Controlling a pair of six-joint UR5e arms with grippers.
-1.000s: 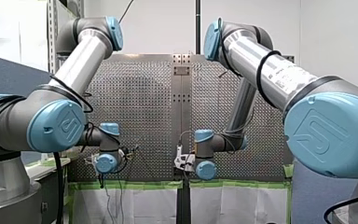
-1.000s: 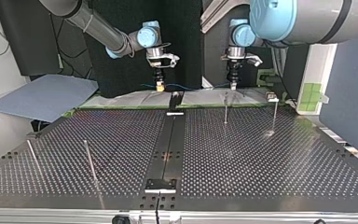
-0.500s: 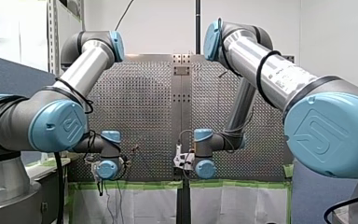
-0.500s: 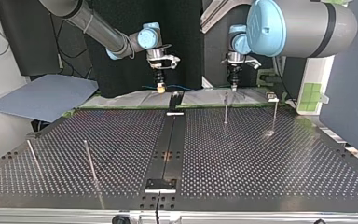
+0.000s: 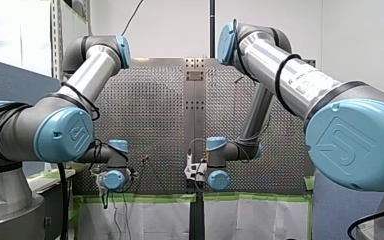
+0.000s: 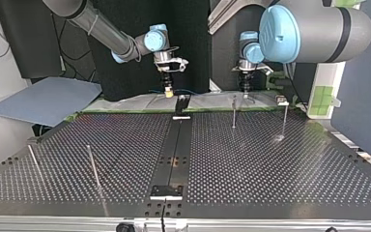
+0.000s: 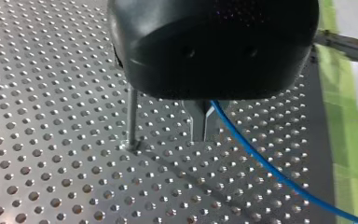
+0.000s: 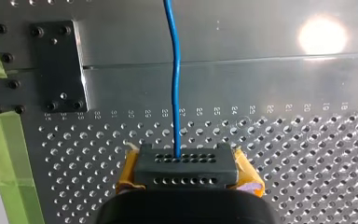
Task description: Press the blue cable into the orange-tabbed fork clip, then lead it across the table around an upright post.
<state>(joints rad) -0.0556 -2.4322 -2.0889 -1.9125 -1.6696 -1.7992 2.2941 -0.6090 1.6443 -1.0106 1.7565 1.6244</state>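
The blue cable (image 8: 175,70) leaves my right gripper (image 8: 177,156), whose yellow pads are shut on it, and runs straight ahead over the bare metal edge strip. In the top view this gripper (image 6: 167,92) hangs at the table's far edge, left of centre, with the cable (image 6: 189,91) stretching right toward my left gripper (image 6: 245,93). In the left wrist view my left gripper (image 7: 204,135) has its metal fingers shut on the cable (image 7: 261,163), just above the perforated plate and beside a thin upright post (image 7: 132,119). No orange-tabbed clip shows clearly.
Two upright posts (image 6: 234,113) (image 6: 284,118) stand at the top view's far right, and two leaning rods (image 6: 92,166) (image 6: 33,162) at its near left. A black centre strip (image 6: 174,154) crosses the table. Green tape (image 8: 9,186) lines the table's edge.
In the top view both grippers have shifted slightly to the right, and my left gripper has sunk a little toward the plate. Both grips are unchanged.
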